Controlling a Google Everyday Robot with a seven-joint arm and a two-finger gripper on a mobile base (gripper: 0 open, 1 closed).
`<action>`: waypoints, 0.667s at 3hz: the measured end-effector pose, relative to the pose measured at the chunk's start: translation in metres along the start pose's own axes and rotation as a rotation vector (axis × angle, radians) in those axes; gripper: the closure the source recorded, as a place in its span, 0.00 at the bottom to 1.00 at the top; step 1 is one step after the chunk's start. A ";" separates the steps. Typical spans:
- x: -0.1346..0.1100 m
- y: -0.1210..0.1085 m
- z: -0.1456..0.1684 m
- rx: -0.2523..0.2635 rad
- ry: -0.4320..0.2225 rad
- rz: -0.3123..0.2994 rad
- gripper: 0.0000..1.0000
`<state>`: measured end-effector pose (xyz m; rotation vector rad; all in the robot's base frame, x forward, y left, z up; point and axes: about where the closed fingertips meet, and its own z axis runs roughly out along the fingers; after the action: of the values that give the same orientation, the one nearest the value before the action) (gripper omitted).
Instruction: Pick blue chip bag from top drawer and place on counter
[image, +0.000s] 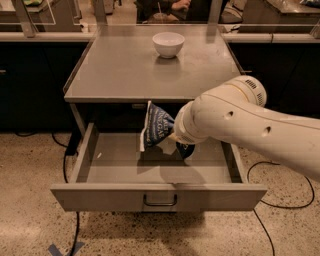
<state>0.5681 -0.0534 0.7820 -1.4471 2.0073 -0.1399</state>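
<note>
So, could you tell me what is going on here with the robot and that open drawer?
The robot's gripper, at the end of the arm reaching in from the right, holds the blue chip bag clear of the floor of the open top drawer, just below the counter edge. The bag is not yet on the counter, where a white bowl sits near the back.
</note>
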 end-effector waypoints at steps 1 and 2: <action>-0.004 -0.004 -0.009 0.026 -0.008 0.001 1.00; -0.009 -0.007 -0.021 0.048 -0.013 0.000 1.00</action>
<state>0.5636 -0.0543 0.8055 -1.4138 1.9807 -0.1776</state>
